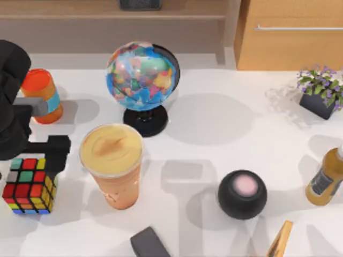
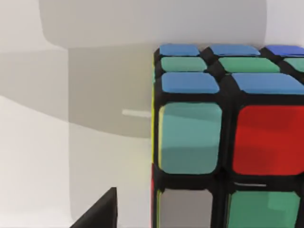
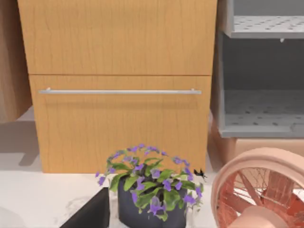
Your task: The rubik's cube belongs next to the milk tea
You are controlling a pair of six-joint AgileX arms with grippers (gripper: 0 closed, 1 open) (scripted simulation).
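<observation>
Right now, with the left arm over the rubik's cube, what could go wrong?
1. The left gripper sits at the rubik's cube's far edge; an off-centre hold could twist or drop it.
2. The milk tea stands tall and close beside the cube; a sideways bump might tip it.
3. The orange can sits right by the arm.

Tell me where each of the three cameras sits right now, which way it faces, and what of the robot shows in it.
Top view: above the table, looking down; the left arm reaches in at the left edge by the rubik's cube, beside the milk tea.
Left wrist view: on the left arm, close against the rubik's cube; a dark finger tip shows.
Right wrist view: on the right arm, facing a potted plant and wooden drawer.
Shared: cube in top and left wrist; plant in top and right wrist.
</observation>
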